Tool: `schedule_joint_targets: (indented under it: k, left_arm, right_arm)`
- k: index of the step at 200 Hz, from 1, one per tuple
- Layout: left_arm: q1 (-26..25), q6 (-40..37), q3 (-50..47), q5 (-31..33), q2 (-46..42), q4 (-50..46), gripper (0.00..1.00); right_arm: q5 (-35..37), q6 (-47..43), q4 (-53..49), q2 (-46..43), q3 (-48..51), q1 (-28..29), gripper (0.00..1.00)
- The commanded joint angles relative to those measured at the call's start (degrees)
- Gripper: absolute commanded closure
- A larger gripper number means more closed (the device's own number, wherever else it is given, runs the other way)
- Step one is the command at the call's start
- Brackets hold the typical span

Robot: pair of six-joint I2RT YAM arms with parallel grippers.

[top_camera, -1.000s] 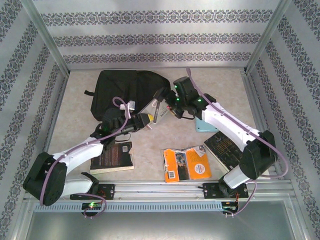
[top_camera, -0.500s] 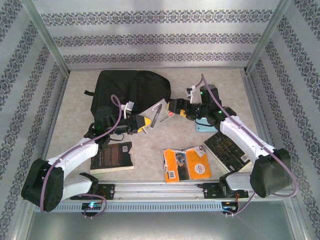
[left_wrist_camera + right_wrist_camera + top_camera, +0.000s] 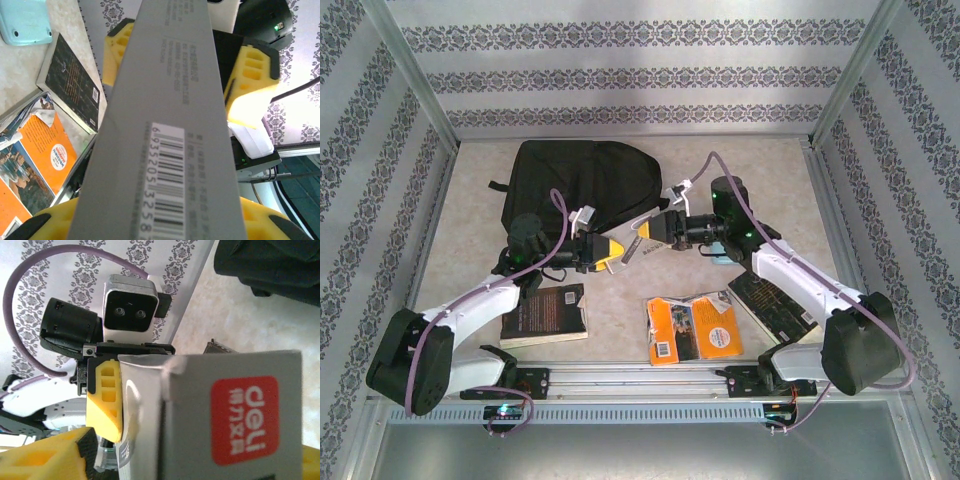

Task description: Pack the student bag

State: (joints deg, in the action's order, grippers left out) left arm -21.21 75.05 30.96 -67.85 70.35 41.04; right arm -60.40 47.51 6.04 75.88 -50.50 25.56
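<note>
Beige tabletop [image 3: 620, 300], patterned walls round it. Student bag [image 3: 575, 175] lies flat twd far-left corner, mouth not discernible from above. Grey box [image 3: 165, 125] held in air betw. arms, just near side of bag. Left gripper [image 3: 603, 250] clenched on one end; right gripper [image 3: 658, 227] straddles other end, fingers [image 3: 117, 50] flanking it, can't tell if they bite yet. Looks like handover. Right shd clamp square on flat faces before left lets go; keep box level, else it pivots & drops. Orange book [image 3: 692, 328] & dark book [image 3: 545, 312] wait along near edge
</note>
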Motion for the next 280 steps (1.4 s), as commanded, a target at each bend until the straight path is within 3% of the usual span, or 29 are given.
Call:
schedule_joint_targets:
  k: [1,130,158,186,219,230,250,267,280]
  left_arm:
    - [1.2,-1.4,-0.3,-0.4,-0.3,1.6,0.68]
    - [1.1,-2.6,-1.6,-1.3,-0.8,-0.7,0.72]
    - [1.2,-1.8,-1.6,-1.5,-0.6,0.2,0.72]
    - [1.2,-1.6,-1.5,-1.1,-0.6,-0.1,0.61]
    - [1.4,-2.7,-1.3,0.7,-0.6,-3.6,0.33]
    - [1.7,-4.9,-0.5,1.7,-1.1,-7.9,0.29]
    - [2.9,-15.3,3.3,5.1,-3.4,-26.3,0.27]
    - [3.6,-27.9,10.6,11.8,-4.4,-46.0,0.25]
    - [3.6,-37.7,18.1,20.6,-2.7,-60.4,0.25]
  right_arm:
    - [-3.9,2.9,5.5,-1.5,1.9,0.0,0.37]
    - [-1.5,9.8,14.2,-3.6,6.4,-2.3,0.46]
    - [-1.0,10.6,16.1,-3.3,6.6,-1.2,0.55]
    - [0.9,10.3,15.6,-4.4,7.4,-1.4,0.65]
    - [4.3,9.2,12.8,-6.0,8.8,-2.9,0.66]
    - [5.5,9.2,12.7,-6.5,9.8,-3.7,0.67]
    - [8.1,9.9,11.8,-8.0,12.0,-5.8,0.71]
    - [11.4,8.6,8.1,-10.6,13.6,-8.0,0.71]
    - [16.4,5.5,1.3,-13.2,13.9,-9.2,0.72]
